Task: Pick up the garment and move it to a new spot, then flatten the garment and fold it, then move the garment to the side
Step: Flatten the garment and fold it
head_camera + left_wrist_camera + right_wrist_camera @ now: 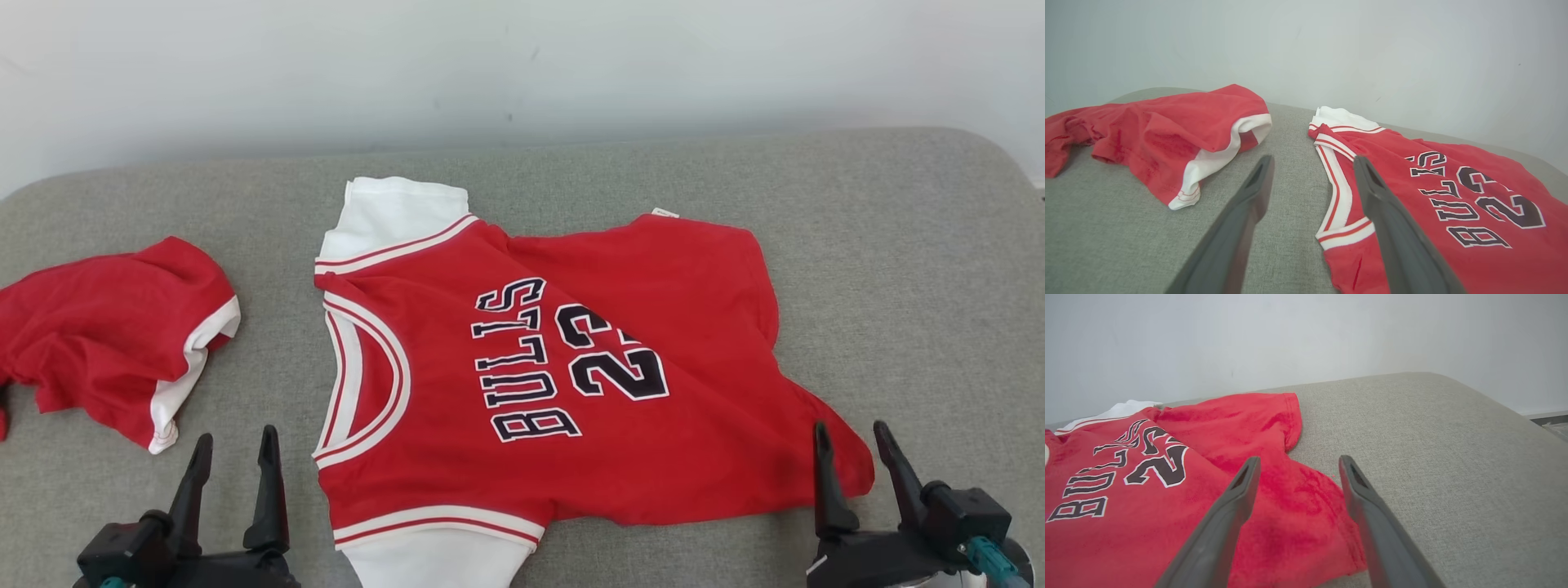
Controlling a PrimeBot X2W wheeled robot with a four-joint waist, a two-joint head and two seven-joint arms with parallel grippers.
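Left tool (236,434) and right tool (851,426) gape empty; jersey (694,327) with near sleeve (433,563) (white) cut off.

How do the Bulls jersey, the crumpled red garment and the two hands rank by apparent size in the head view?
1. Bulls jersey
2. crumpled red garment
3. left hand and right hand look alike; both partly cut off.

Two red garments, one lettered jersey (571,367) and one crumpled piece (106,327), share one grey cushion (898,286); two tools, left tool (236,438) and right tool (851,429).
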